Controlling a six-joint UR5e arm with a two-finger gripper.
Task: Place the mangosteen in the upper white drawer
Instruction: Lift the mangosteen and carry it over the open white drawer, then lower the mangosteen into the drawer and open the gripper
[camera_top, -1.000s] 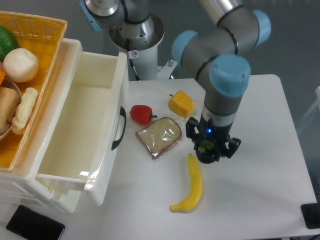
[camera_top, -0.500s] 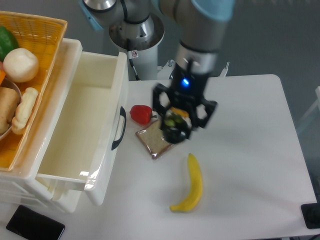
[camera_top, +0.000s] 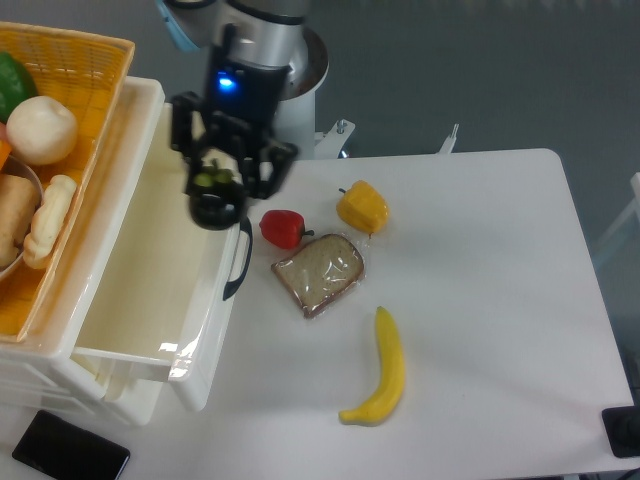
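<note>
Okay, my end effector (camera_top: 215, 192) is clamped on the mangosteen (camera_top: 213, 185) (green lobes showing), hanging over the front right edge of the upper white drawer (camera_top: 150, 270), just beside the red pepper (camera_top: 282, 228) on the table (camera_top: 480, 300).

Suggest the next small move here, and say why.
Probably shift a little further left, then lower: the pincer holds the mangosteen above the front edge of the upper white drawer, near its handle, not yet over the open middle.
</note>
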